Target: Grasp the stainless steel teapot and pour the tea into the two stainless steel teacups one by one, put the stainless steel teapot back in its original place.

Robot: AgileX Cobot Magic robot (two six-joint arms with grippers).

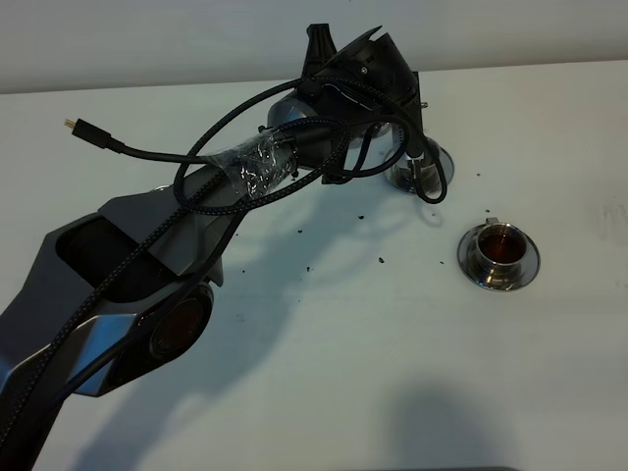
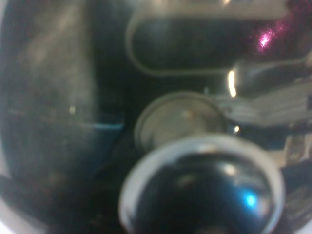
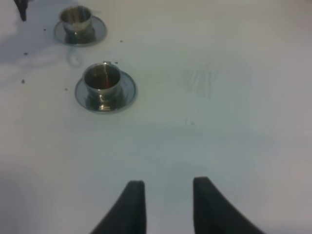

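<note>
your left gripper (image 1: 412,147) sits near the far teacup (image 3: 75,19); the teapot (image 2: 178,119) fills its blurred view, grip cannot be told. near teacup (image 1: 483,257) holds tea (image 1: 502,245). right gripper (image 3: 168,183) fingers spread, empty.

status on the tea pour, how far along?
Done: the right-hand shiny steel teacup holds dark reddish-brown tea. In hand: the left arm reaches over the other small steel teacup, with the shiny steel teapot filling its wrist view; the pour isn't visible. Left: finish it, return teapot.

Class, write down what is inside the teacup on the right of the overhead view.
Dark reddish-brown tea sits inside the teacup. The cup's inner bottom cannot be seen, covered by the tea.
</note>
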